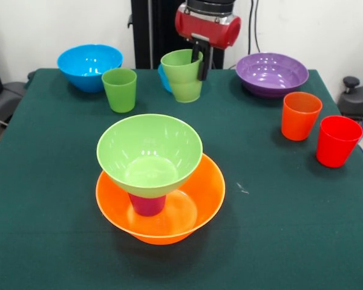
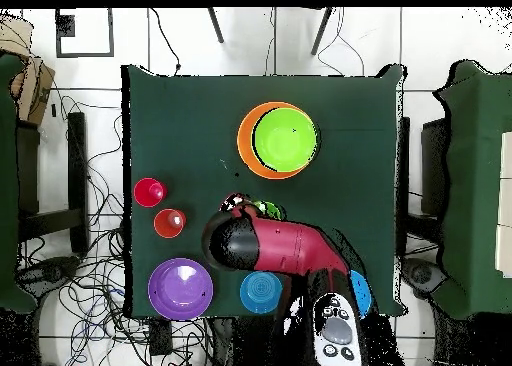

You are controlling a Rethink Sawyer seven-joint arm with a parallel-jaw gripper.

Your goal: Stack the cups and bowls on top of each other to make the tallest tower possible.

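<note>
Claw (image 1: 199,60) is clamped on the rim of a green cup (image 1: 183,75), one finger inside, holding it tilted above the bench (image 1: 278,211) close behind the tower (image 1: 151,175). Risk: the green bowl (image 1: 149,154) perches on a pink cup (image 1: 147,204) in the orange bowl (image 1: 187,217); a hard placement could topple it.

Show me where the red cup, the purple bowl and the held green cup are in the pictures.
red cup (image 1: 337,142): front view, on its outer wall.
purple bowl (image 1: 271,71): front view, on its inner surface.
held green cup (image 1: 183,81): front view, on its outer wall.
</note>
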